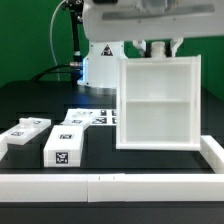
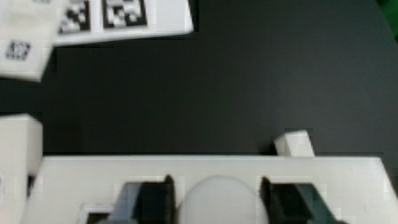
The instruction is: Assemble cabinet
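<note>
The cabinet [image 1: 157, 105], a large white box with an inner divider shelf, stands upright with its open face toward the exterior camera, at the exterior view's right. My gripper [image 1: 163, 47] is directly above it, at its top wall. In the wrist view the top wall [image 2: 89, 180] fills the near part of the picture. My gripper [image 2: 221, 196] has its dark fingers [image 2: 153, 196] on either side of a pale rounded part of that wall. The end of a border rail shows past the wall's edge. Flat white tagged panels [image 1: 82, 122] lie on the table.
A smaller white block [image 1: 64, 148] with two tags and another tagged piece [image 1: 25, 130] lie at the exterior view's left. A long white border rail [image 1: 110, 186] runs along the front and up the right side [image 1: 212, 155]. Tagged white pieces [image 2: 107, 18] show in the wrist view.
</note>
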You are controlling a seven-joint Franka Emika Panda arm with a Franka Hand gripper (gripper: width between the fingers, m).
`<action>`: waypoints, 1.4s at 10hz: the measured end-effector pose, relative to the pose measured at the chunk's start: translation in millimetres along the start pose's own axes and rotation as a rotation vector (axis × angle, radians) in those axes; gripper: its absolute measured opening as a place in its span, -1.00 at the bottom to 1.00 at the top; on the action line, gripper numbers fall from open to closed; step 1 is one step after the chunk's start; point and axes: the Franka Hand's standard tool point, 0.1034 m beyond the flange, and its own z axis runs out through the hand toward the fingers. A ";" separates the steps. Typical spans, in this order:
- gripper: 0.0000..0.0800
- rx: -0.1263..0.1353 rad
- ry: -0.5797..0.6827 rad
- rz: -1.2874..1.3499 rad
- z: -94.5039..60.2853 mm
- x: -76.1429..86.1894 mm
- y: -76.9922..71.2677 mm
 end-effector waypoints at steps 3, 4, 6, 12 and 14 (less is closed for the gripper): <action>-0.45 0.004 0.199 -0.001 0.4 6.7 -1.8; -0.45 -0.001 0.333 -0.011 10.8 10.9 -8.4; -0.44 -0.017 0.473 -0.036 28.5 9.8 -20.9; -0.44 -0.021 0.618 -0.037 52.7 13.4 -16.1; -0.44 -0.066 0.665 -0.098 73.5 5.6 -8.9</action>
